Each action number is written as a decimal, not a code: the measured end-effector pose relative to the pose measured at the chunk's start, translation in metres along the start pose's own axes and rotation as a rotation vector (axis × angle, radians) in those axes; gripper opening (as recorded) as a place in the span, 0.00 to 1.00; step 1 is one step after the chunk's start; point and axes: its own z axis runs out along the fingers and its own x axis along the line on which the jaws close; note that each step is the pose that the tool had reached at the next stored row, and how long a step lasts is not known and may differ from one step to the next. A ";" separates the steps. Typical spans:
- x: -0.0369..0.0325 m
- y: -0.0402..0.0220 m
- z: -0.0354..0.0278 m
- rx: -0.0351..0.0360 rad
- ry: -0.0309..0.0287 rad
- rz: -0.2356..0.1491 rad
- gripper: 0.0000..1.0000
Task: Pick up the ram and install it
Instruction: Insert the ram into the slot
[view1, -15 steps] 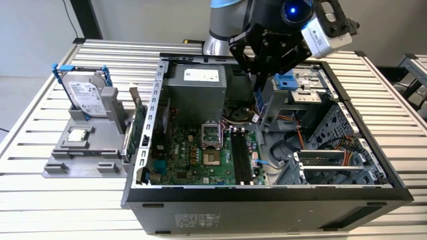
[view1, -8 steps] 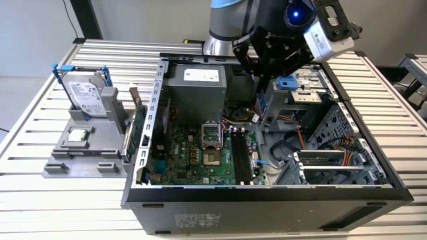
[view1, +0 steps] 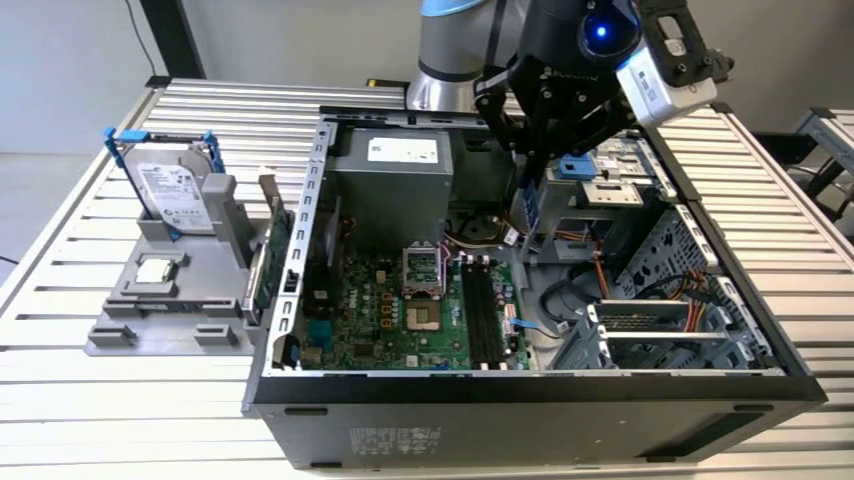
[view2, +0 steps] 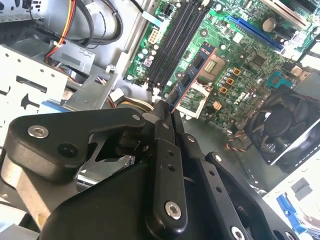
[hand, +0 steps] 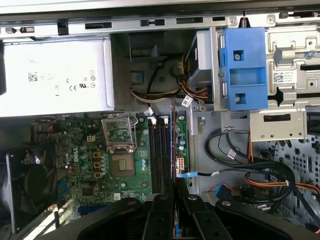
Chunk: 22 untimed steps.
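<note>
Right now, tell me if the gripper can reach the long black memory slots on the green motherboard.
Probably yes. The gripper, shut on the thin dark ram stick, hangs above the black slots; they look empty, and no cable crosses them.

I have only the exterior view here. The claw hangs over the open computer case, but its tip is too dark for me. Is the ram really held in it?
Observer: Yes. In the second wrist view the claw is shut on the ram, which sticks out past its tip.
Operator: How is the ram turned against the memory slots?
Observer: In the first wrist view it shows edge-on as a thin line, parallel to the black slots.
Operator: The case wall on the exterior view's left hides something from me. What stands there?
Observer: A black fan sits beside the motherboard.
</note>
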 end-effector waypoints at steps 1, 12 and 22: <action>0.0000 0.0000 0.0000 0.0000 0.0000 0.000 0.00; -0.0001 -0.0001 0.0039 0.0003 0.0000 0.001 0.00; -0.0001 -0.0001 0.0067 0.0000 -0.0001 0.001 0.00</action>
